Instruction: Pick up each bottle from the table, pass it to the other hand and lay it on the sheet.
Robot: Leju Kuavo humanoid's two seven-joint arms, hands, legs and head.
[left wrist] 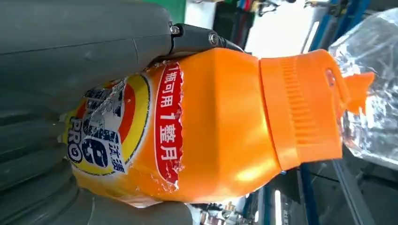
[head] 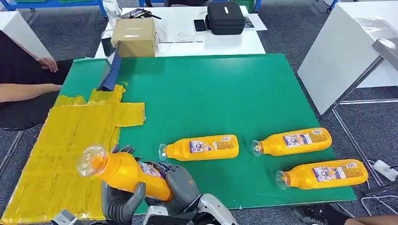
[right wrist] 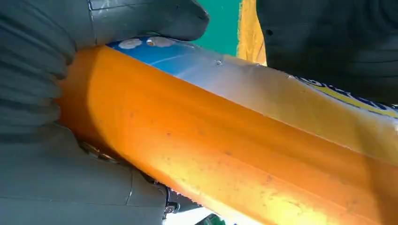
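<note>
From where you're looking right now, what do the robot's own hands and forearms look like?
Both hands are grey. The left hand has a thick grey thumb and darker fingers; the left wrist view shows a smooth grey cover with a black screwed bracket. The right hand has ribbed dark grey fingers, and behind it a glossy silver-white forearm shell with black joints. No cables visible on the hands.

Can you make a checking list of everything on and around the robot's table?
Surface: green mat, with a yellow sheet at its left.
Job's things: one orange bottle held up in both hands; three bottles lying on the mat.
Clutter: blue holder on the mat.
Hands: left hand and right hand both grip the held bottle.
Cables: white ones on the floor.
Surroundings: cardboard box, black case, person's arm.
</note>
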